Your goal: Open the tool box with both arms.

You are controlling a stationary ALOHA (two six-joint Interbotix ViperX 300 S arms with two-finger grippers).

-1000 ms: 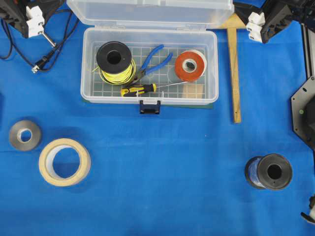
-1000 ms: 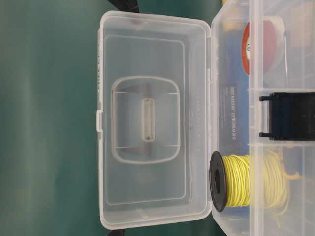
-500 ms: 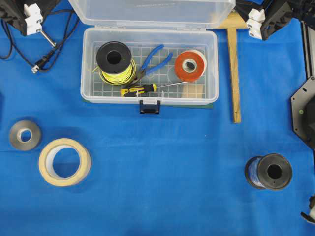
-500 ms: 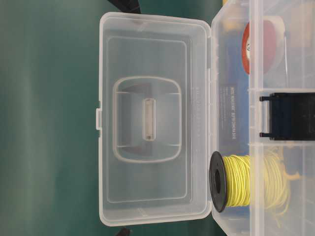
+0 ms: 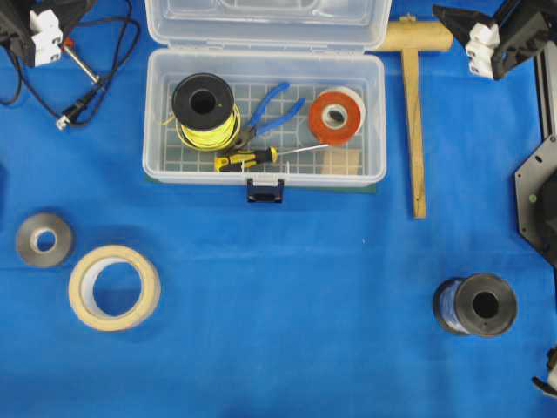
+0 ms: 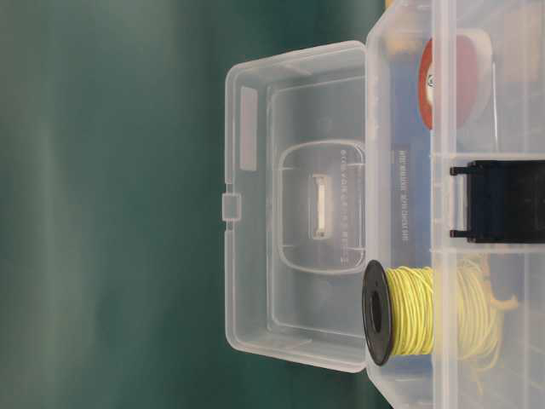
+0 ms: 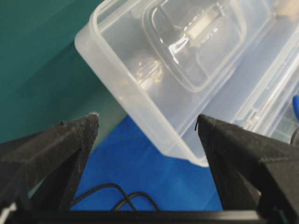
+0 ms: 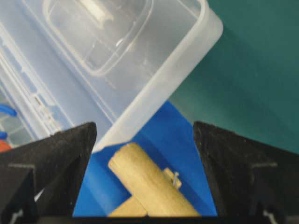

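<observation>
2 grippers stand wide open and hold nothing: the left gripper (image 7: 147,128) off the raised lid's (image 5: 265,22) left corner, the right gripper (image 8: 145,135) off its right corner, above a wooden mallet (image 5: 413,104). Between them, the tool box (image 5: 264,174) sits open on the blue worktop (image 5: 287,296), holding a yellow wire spool (image 5: 204,109), pliers (image 5: 271,106), a screwdriver (image 5: 248,159) and red tape (image 5: 336,116).

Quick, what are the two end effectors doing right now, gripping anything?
Left end effector: open, holding nothing; the tool box lid lies beyond it.
Right end effector: open, holding nothing.
</observation>
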